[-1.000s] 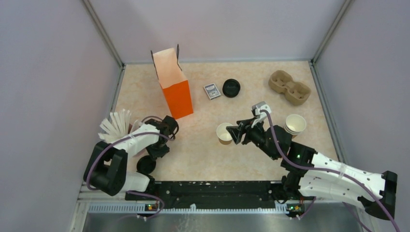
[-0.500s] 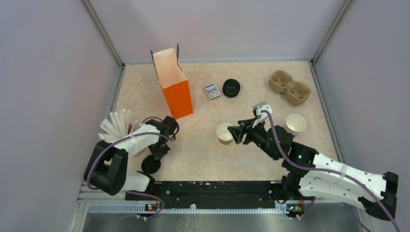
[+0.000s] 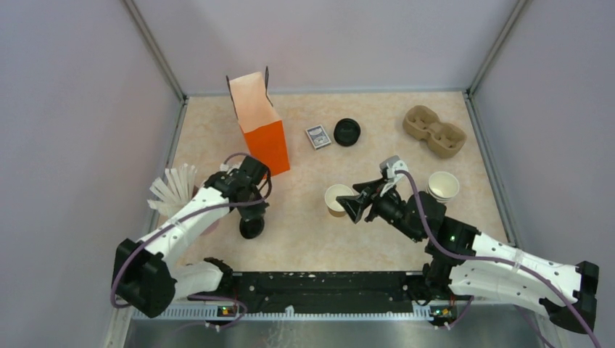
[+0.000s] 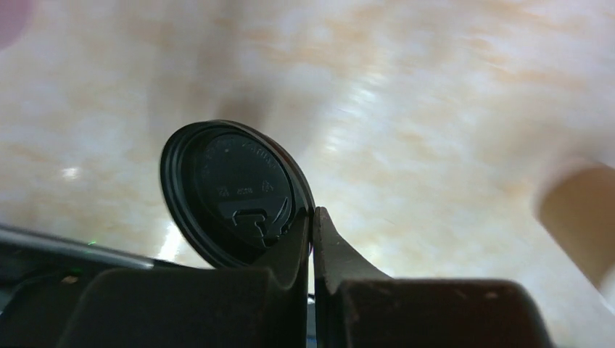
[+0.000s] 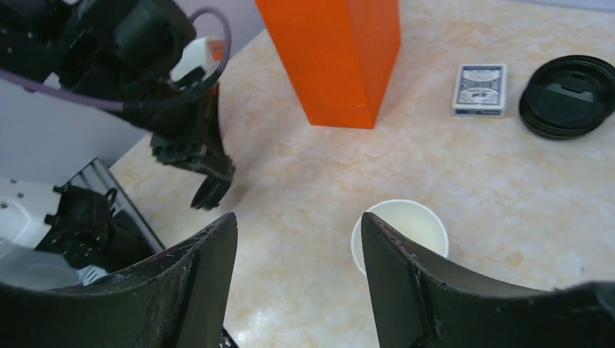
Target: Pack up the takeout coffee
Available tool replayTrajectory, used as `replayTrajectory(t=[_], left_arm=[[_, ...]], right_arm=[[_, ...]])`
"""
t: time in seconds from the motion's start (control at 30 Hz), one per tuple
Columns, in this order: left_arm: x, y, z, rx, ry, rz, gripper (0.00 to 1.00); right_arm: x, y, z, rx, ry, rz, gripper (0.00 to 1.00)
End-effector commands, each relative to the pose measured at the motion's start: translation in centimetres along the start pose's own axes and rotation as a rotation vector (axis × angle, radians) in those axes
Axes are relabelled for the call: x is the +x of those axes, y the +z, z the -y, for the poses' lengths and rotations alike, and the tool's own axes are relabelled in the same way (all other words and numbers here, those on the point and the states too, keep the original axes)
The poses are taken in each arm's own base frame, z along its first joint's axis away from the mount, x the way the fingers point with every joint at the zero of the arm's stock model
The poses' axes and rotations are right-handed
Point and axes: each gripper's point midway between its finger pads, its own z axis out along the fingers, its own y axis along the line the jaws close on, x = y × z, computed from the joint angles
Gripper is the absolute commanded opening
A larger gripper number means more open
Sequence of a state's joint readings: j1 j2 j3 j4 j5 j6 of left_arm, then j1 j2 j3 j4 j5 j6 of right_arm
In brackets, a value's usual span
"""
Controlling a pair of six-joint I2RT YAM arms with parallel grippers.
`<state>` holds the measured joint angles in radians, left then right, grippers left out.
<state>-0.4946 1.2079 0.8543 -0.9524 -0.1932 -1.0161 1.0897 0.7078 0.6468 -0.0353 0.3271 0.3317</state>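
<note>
The takeout coffee cup point(image 3: 336, 199), kraft-tan outside and white inside, stands upright without a lid near the middle of the table. My right gripper point(image 3: 352, 205) is open just right of it, not holding it. In the right wrist view the cup point(image 5: 403, 230) sits just past the right finger, partly hidden by it, while the right gripper point(image 5: 297, 226) has only table between its fingers. My left gripper point(image 3: 250, 216) is shut on the rim of a round black lid point(image 3: 251, 229), held on edge above the table left of the cup. The left wrist view shows that lid point(image 4: 230, 190) pinched by the left gripper point(image 4: 312, 217).
A tall orange bag point(image 3: 262, 133) stands open at the back left. A card deck point(image 3: 317, 136) and a stack of black lids point(image 3: 347, 132) lie behind the cup. A brown pulp carrier point(image 3: 434, 131) is at the back right, nested tan cups point(image 3: 443, 186) at right, white sticks point(image 3: 171, 190) at far left.
My left gripper has shut on the black lid, lifted it from the near edge and carried it right, toward the cup. My right gripper has opened a little beside the cup.
</note>
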Motion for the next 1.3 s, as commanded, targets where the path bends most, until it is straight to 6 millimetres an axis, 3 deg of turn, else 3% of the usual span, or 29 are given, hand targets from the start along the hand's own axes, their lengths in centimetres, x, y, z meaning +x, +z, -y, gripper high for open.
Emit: replayTrajectory(t=[0.0, 0.1, 0.23, 0.33, 0.43, 0.63, 0.8, 0.9, 1.0, 1.07, 1.27], left_arm=[[-1.0, -5.2, 6.3, 0.359, 0.075, 0.020, 0.00], [-0.8, -10.0, 10.3, 0.665, 0.155, 0.027, 0.00], [-0.2, -18.2, 14.6, 1.128, 0.328, 0.091, 0.00], [1.5, -22.3, 15.2, 1.344, 0.480, 0.077, 0.00], [2.5, -24.5, 14.9, 1.444, 0.588, 0.079, 0.00], [4.7, -27.1, 13.4, 1.618, 0.710, 0.061, 0.00], [5.7, -27.9, 12.7, 1.683, 0.788, 0.045, 0.00], [5.9, -28.2, 12.5, 1.702, 0.809, 0.036, 0.00], [5.6, -28.2, 12.7, 1.684, 0.782, 0.044, 0.00], [5.6, -28.4, 12.7, 1.686, 0.774, 0.040, 0.00], [5.6, -28.3, 12.5, 1.678, 0.753, 0.028, 0.00]], right_arm=[[-2.2, -0.8, -3.3, -0.204, 0.011, 0.114, 0.64], [-3.0, -1.2, -3.9, -0.239, 0.040, 0.157, 0.67], [-3.3, -1.4, -4.8, -0.287, 0.076, 0.180, 0.70], [-3.2, -1.3, -5.6, -0.333, 0.111, 0.185, 0.70], [-3.1, -1.5, -6.8, -0.409, 0.099, 0.207, 0.69], [-3.3, -2.0, -6.9, -0.442, 0.097, 0.274, 0.65], [-3.8, -0.7, -3.2, -0.226, 0.221, 0.318, 0.58], [-4.4, -0.7, -3.6, -0.258, 0.252, 0.359, 0.62], [-4.5, -1.6, -6.9, -0.447, 0.105, 0.379, 0.77], [-4.6, -1.7, -7.4, -0.477, -0.017, 0.402, 0.86], [-6.3, -2.6, -8.8, -0.547, -0.376, 0.557, 0.89]])
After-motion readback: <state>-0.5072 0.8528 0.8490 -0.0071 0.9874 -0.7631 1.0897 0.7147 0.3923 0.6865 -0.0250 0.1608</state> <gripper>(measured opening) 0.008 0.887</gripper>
